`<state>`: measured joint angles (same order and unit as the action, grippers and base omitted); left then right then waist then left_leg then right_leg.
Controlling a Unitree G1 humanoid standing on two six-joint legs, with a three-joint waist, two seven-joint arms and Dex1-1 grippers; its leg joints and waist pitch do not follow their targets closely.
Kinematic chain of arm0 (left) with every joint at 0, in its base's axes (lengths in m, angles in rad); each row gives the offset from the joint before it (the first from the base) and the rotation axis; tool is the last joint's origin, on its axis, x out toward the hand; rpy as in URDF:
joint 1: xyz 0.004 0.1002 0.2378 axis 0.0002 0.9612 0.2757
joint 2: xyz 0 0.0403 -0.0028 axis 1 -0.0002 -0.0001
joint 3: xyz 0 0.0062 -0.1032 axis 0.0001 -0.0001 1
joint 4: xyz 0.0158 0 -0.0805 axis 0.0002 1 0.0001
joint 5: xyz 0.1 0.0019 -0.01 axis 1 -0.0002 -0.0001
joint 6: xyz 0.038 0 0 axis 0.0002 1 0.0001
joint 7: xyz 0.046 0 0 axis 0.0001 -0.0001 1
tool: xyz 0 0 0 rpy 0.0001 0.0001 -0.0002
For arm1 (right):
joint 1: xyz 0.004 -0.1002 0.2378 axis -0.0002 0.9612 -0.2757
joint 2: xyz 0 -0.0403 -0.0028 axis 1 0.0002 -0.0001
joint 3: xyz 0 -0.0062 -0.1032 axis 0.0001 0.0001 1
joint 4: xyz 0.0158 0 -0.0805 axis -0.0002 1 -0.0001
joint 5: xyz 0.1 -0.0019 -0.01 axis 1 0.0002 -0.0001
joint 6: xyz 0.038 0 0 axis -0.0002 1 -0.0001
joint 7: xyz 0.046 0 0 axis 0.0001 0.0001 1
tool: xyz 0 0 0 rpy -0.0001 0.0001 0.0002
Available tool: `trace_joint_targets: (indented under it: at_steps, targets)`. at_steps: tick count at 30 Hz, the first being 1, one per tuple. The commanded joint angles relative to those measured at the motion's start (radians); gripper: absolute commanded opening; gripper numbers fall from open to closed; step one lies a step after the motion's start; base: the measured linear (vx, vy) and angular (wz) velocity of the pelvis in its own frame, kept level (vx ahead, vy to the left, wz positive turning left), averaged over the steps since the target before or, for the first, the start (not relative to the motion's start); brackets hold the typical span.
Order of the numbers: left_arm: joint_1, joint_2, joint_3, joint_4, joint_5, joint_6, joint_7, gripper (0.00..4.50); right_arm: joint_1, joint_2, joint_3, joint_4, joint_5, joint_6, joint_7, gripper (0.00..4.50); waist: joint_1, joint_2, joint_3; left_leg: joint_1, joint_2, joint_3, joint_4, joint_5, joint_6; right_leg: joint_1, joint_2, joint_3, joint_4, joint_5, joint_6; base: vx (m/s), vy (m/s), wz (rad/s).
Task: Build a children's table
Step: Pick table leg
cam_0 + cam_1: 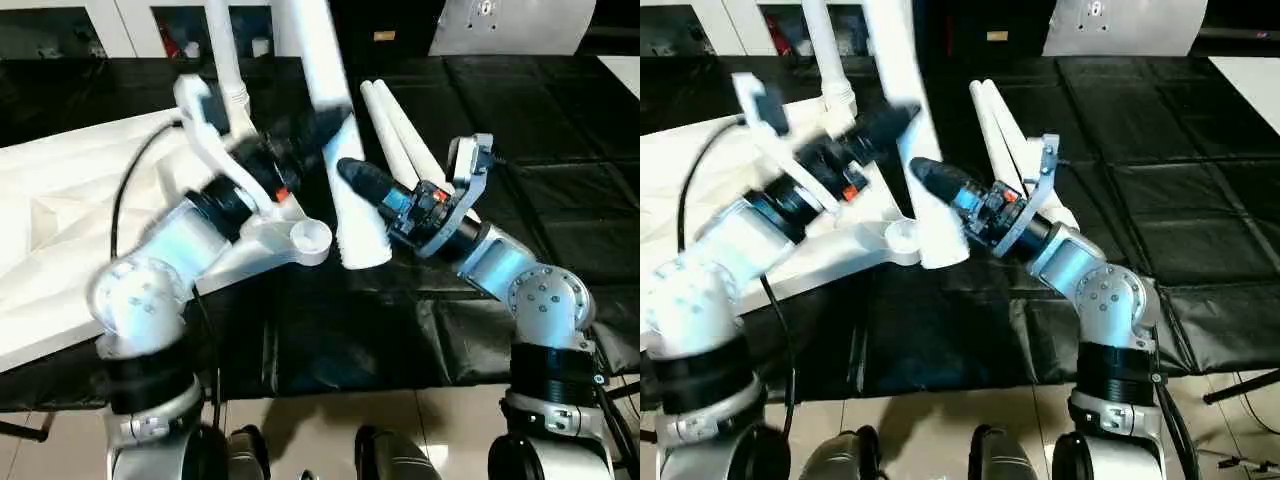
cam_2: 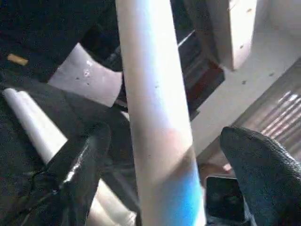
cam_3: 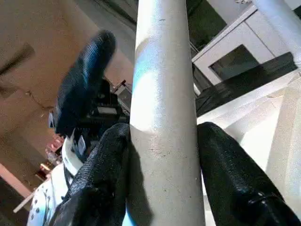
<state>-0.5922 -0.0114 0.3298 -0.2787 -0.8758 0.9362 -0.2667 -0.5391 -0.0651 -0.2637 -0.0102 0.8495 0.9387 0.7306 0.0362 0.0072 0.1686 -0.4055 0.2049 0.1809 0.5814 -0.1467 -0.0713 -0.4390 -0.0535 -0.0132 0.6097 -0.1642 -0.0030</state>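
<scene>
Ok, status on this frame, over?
Right end effector clamped on upright leg. Left end effector open around it. Tabletop flipped, one leg fitted. Nothing blocking.

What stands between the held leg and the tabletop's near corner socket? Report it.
Nothing visible does. The right tool grips the leg upright, its lower end just beside the corner socket of the tabletop. The left tool straddles the leg with its fingers apart.

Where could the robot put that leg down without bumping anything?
The black mat to the right of the two lying legs is bare, and so is the strip in front of the grippers. It's crowded in the middle, where the right gripper holds the upright leg beside the tabletop.
</scene>
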Motion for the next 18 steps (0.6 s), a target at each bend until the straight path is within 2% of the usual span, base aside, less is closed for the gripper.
trace_joint_targets:
  at_steps: [1, 4, 5, 6, 7, 8, 9, 10, 11, 12, 14, 17, 18]
  targets:
    - [-0.003, -0.007, 0.013, 0.004, -0.041, 0.029, 0.017, 4.5, 0.012, -0.008, 0.009, -0.046, 0.018, 0.012, 0.005, 1.82, 0.004, -0.002, -0.091, 0.023, 0.0, 0.0, -0.056, -0.143, 0.015, 0.056, -0.042, 0.023, -0.077, -0.216, -0.169, 0.0, 0.0, 0.0]
    - [0.002, 0.002, 0.007, -0.005, -0.079, 0.069, 0.029, 4.5, 0.033, -0.024, 0.051, -0.083, -0.012, -0.005, 0.0, 1.82, 0.007, 0.0, -0.095, 0.023, 0.002, 0.001, -0.055, -0.106, 0.026, 0.059, -0.041, 0.023, -0.07, -0.141, -0.189, 0.0, 0.0, 0.0]
    - [0.007, 0.01, -0.003, -0.008, -0.078, 0.074, 0.033, 4.5, 0.042, -0.027, 0.076, -0.101, -0.039, -0.033, -0.005, 1.82, 0.009, -0.001, -0.095, 0.023, 0.001, 0.001, -0.054, -0.103, 0.025, 0.061, -0.041, 0.022, -0.069, -0.134, -0.19, 0.0, 0.0, 0.0]
    - [0.011, 0.015, -0.009, -0.01, -0.074, 0.074, 0.032, 4.5, 0.047, -0.027, 0.089, -0.11, -0.055, -0.051, -0.008, 1.82, 0.012, 0.004, -0.101, 0.023, 0.002, 0.0, -0.053, -0.09, 0.025, 0.064, -0.043, 0.022, -0.065, -0.116, -0.191, 0.0, 0.0, 0.0]
    - [0.017, 0.022, -0.019, -0.013, -0.066, 0.075, 0.026, 4.5, 0.051, -0.027, 0.11, -0.118, -0.087, -0.08, -0.015, 1.82, 0.01, 0.001, -0.098, 0.023, 0.002, 0.002, -0.055, -0.1, 0.027, 0.063, -0.043, 0.022, -0.069, -0.124, -0.194, 0.0, 0.0, 0.0]
    - [0.026, 0.043, -0.045, -0.022, -0.03, 0.066, 0.015, 4.5, 0.057, -0.029, 0.135, -0.13, -0.117, -0.108, -0.017, 1.82, 0.012, 0.001, -0.097, 0.022, 0.003, 0.001, -0.055, -0.105, 0.024, 0.063, -0.044, 0.022, -0.069, -0.135, -0.191, 0.0, 0.0, 0.0]
    - [0.038, 0.074, -0.087, -0.035, 0.024, 0.041, -0.005, 4.5, 0.062, -0.03, 0.158, -0.138, -0.147, -0.135, -0.021, 1.82, 0.013, 0.003, -0.098, 0.023, 0.007, -0.002, -0.058, -0.117, 0.021, 0.062, -0.047, 0.021, -0.072, -0.166, -0.172, 0.0, 0.0, 0.0]
    - [0.06, 0.123, -0.158, -0.057, 0.117, -0.017, -0.038, 4.5, 0.073, -0.03, 0.198, -0.144, -0.198, -0.183, -0.032, 1.82, 0.009, 0.005, -0.096, 0.025, 0.006, -0.001, -0.059, -0.138, 0.016, 0.06, -0.047, 0.022, -0.074, -0.203, -0.157, 0.0, 0.0, 0.0]
    - [0.06, 0.123, -0.158, -0.057, 0.117, -0.017, -0.038, 4.5, 0.073, -0.03, 0.198, -0.144, -0.198, -0.183, -0.032, 1.82, 0.01, 0.005, -0.096, 0.027, 0.008, -0.002, -0.061, -0.148, 0.014, 0.058, -0.049, 0.022, -0.079, -0.225, -0.149, 0.0, 0.0, 0.0]
    - [0.082, 0.143, -0.204, -0.077, 0.18, -0.081, -0.055, 4.5, 0.086, -0.029, 0.243, -0.138, -0.258, -0.238, -0.048, 1.82, 0.008, 0.006, -0.096, 0.027, 0.008, -0.002, -0.061, -0.155, 0.007, 0.057, -0.049, 0.023, -0.081, -0.24, -0.143, 0.0, 0.0, 0.0]
    - [0.095, 0.149, -0.226, -0.091, 0.208, -0.112, -0.057, 4.21, 0.096, -0.031, 0.272, -0.133, -0.297, -0.276, -0.055, 1.82, 0.006, 0.007, -0.096, 0.027, 0.009, -0.002, -0.061, -0.157, -0.008, 0.058, -0.049, 0.024, -0.077, -0.231, -0.146, 0.0, 0.0, 0.0]
    - [0.147, 0.167, -0.285, -0.133, 0.258, -0.18, -0.067, 4.08, 0.131, -0.015, 0.321, -0.105, -0.386, -0.41, -0.078, 1.82, 0.006, 0.009, -0.099, 0.026, 0.01, -0.001, -0.059, -0.165, -0.01, 0.058, -0.049, 0.024, -0.073, -0.197, -0.157, 0.0, 0.0, 0.0]
    - [0.155, 0.167, -0.292, -0.138, 0.267, -0.196, -0.067, 3.78, 0.137, -0.007, 0.323, -0.099, -0.399, -0.438, -0.083, 1.82, 0.004, 0.009, -0.1, 0.025, 0.01, -0.001, -0.058, -0.158, -0.008, 0.059, -0.049, 0.025, -0.069, -0.173, -0.167, 0.0, 0.0, 0.0]
